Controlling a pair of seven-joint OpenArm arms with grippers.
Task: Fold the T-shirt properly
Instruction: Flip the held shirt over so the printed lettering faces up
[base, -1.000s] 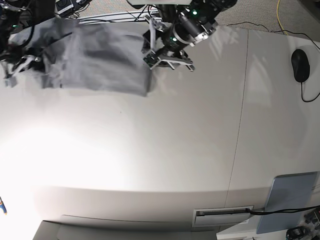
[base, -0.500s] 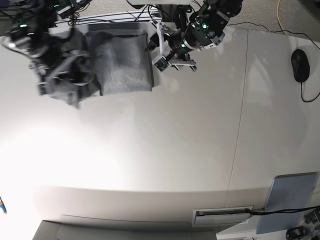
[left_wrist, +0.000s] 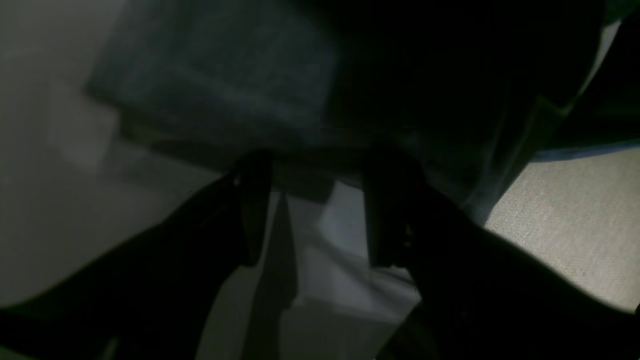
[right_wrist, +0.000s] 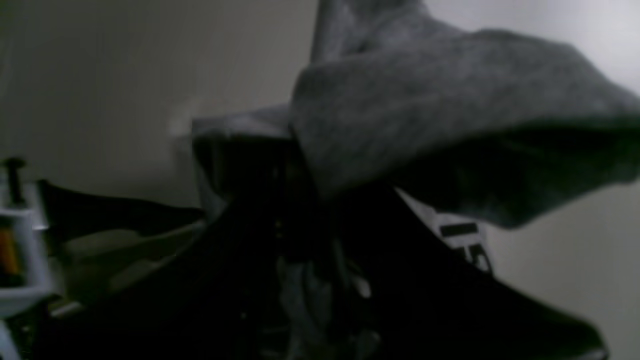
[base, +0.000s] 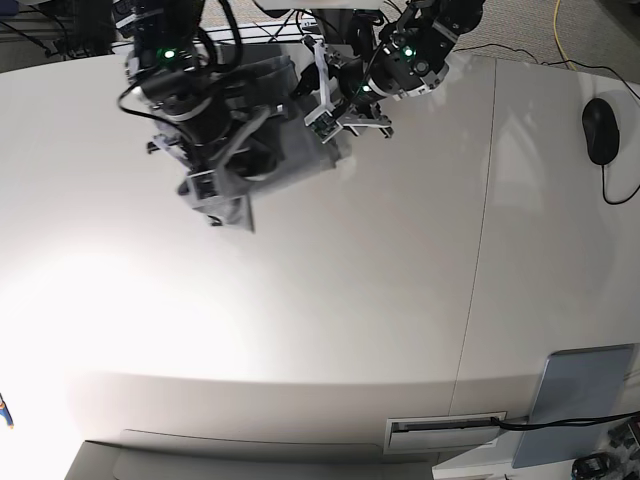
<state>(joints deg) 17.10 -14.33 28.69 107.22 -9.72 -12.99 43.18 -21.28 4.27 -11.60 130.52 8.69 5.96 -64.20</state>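
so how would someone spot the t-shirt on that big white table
Look to the far edge of the white table, where the two robot arms meet. The T-shirt is the bunched grey cloth between them, the only soft thing there; the grey-blue pad at the near corner lies flat and stiff.

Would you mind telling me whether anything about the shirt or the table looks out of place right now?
The T-shirt is no neat fold: it sits bunched at the table's far edge, a fold of it draped over the right gripper, which is shut on the cloth. The left gripper stands open beside it. Nothing looks spilled or damaged.
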